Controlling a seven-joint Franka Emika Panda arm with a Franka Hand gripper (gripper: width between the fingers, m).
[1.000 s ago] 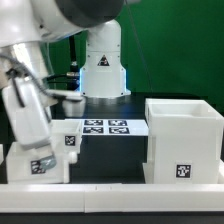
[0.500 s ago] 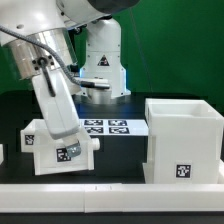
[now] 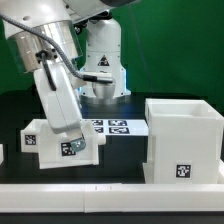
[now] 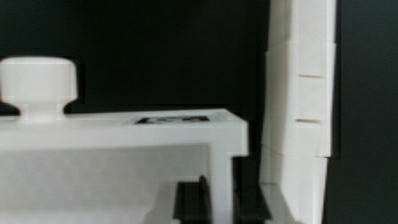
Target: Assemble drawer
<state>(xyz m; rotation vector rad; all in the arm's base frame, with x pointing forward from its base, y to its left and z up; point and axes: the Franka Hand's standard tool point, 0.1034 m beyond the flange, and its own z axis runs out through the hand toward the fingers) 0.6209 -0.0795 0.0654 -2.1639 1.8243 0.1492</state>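
Note:
In the exterior view my gripper (image 3: 68, 136) reaches down at the left onto a small white tray (image 3: 40, 150) of the drawer, which bears black-and-white tags. The tray looks slightly tilted and stands left of the large boxy casing (image 3: 185, 135), with a gap between them. In the wrist view my dark fingertips (image 4: 196, 200) clamp a thin white wall of this tray (image 4: 116, 150); my gripper (image 4: 221, 205) is shut on it. The tray's round knob (image 4: 39, 85) stands up beyond. A low notched white ledge (image 4: 299, 90) runs alongside.
The marker board (image 3: 108, 126) lies flat behind the tray, in front of the robot's base (image 3: 103, 70). A sliver of another white part (image 3: 2, 152) shows at the exterior view's left edge. A white ledge (image 3: 110, 192) runs along the front.
My arm has carried the tray toward the exterior view's right, nearer the casing, mostly during the first half second. The casing has not moved.

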